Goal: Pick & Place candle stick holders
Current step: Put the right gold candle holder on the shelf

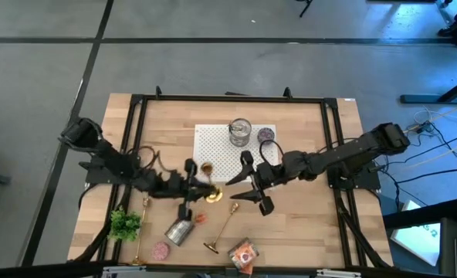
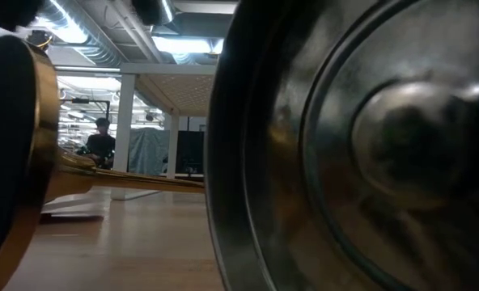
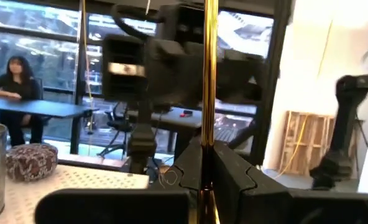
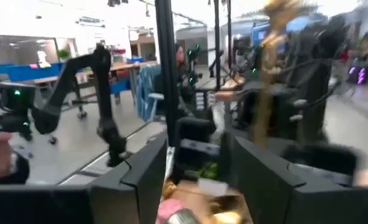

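My left tool [image 1: 188, 190] is clamped on a brass candle stick holder [image 1: 211, 193] at mid-surface, its stem upright between my fingers [image 3: 234, 180]. My right tool [image 1: 253, 190] hovers just beside it, spread open, I think; I should keep the stem vertical and set its base flat on the white perforated stand [image 1: 213, 143]

Candle stick holder [image 1: 211, 194] between both grippers, two more [image 1: 222, 228] nearer front edge.

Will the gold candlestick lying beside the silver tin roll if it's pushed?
Probably: the slim shiny gold candlestick lies on its side, so it would roll in a curve around its wide round base. Its polished stem looks stiff, perhaps slippery.
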